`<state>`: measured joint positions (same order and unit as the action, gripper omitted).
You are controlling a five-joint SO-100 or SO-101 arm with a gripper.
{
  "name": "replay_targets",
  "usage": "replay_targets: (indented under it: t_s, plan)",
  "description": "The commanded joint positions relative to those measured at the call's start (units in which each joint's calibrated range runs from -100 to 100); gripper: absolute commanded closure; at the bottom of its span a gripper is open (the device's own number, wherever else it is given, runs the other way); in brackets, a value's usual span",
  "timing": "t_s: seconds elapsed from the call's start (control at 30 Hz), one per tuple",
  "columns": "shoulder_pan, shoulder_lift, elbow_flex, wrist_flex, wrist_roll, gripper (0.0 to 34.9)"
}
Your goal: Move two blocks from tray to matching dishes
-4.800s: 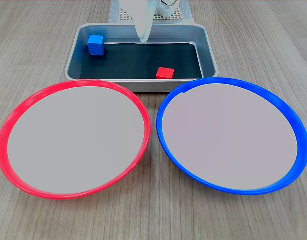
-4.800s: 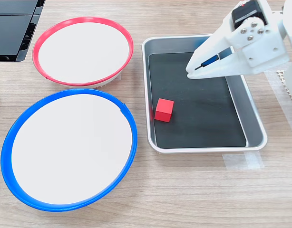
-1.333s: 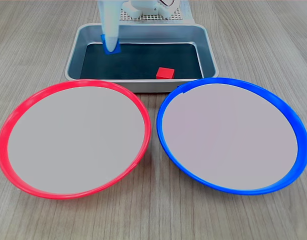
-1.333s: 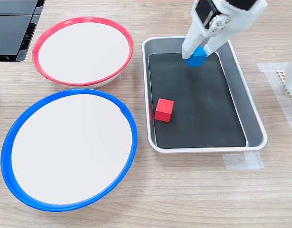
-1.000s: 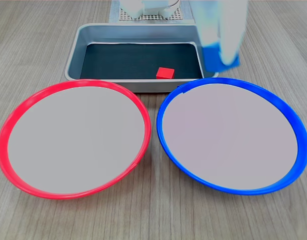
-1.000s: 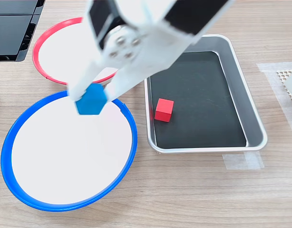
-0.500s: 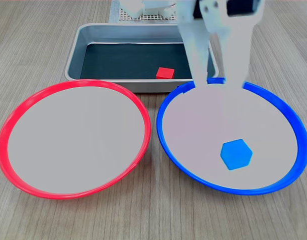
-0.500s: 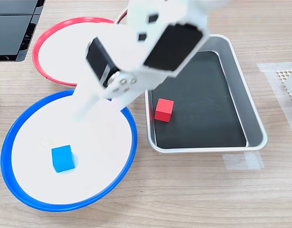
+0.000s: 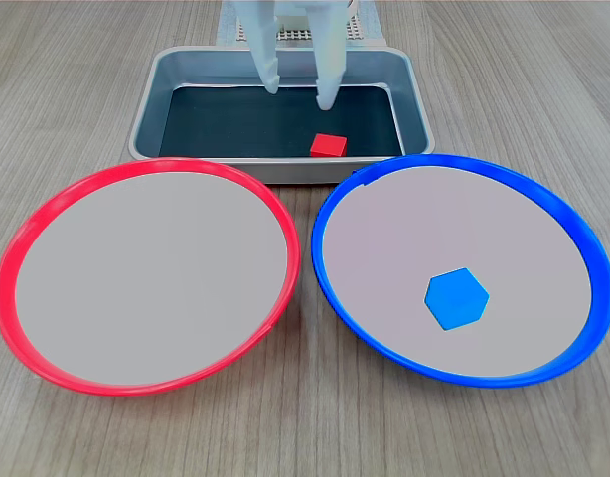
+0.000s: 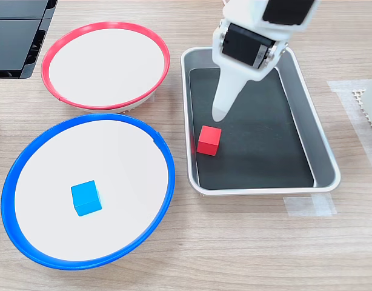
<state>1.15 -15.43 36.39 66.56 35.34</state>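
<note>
The blue block [image 9: 457, 298] [image 10: 86, 197] lies loose inside the blue-rimmed dish [image 9: 583, 248] [image 10: 10, 176]. The red block [image 9: 328, 145] [image 10: 209, 140] rests on the dark floor of the grey tray [image 9: 146, 119] [image 10: 319, 139], close to the wall nearest the dishes. My white gripper [image 9: 298, 91] [image 10: 219, 114] hangs open over the tray with nothing between its fingers, its tips a little above and behind the red block. Nothing lies in the red-rimmed dish [image 9: 7, 268] [image 10: 53, 51].
A black flat object [image 10: 16, 36] lies at the second exterior view's top left. Clear tape [image 10: 310, 206] sticks to the wooden table beside the tray. The arm's white mesh base [image 10: 368, 103] [image 9: 285, 30] stands behind the tray.
The gripper carried the blue block from the tray to the blue-rimmed dish, let it go there, then swung back open over the tray near the red block.
</note>
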Motion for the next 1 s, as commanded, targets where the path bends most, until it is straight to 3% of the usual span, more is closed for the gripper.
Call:
replay_targets:
  t_s: [0.0,0.17,0.5,0.53,0.6,0.63,0.67,0.87,0.97]
  plan:
    - [-2.7,1.32,0.62,-4.36,0.73,14.0]
    - [-5.15,5.67,-0.29,-6.76,2.39,14.5]
    - [-4.68,13.0,-2.11,-11.13,5.32,16.8]
    - [-4.68,13.85,-2.66,-11.46,5.42,17.9]
    - [-4.68,14.79,-3.57,-11.71,5.57,23.6]
    - [-4.68,14.96,-3.84,-11.54,5.67,29.3]
    - [-4.87,14.88,-3.94,-10.97,5.76,34.6]
    - [-5.34,6.52,-11.13,17.18,6.06,34.7]
    - [-4.3,4.81,-15.68,12.31,-6.35,34.8]
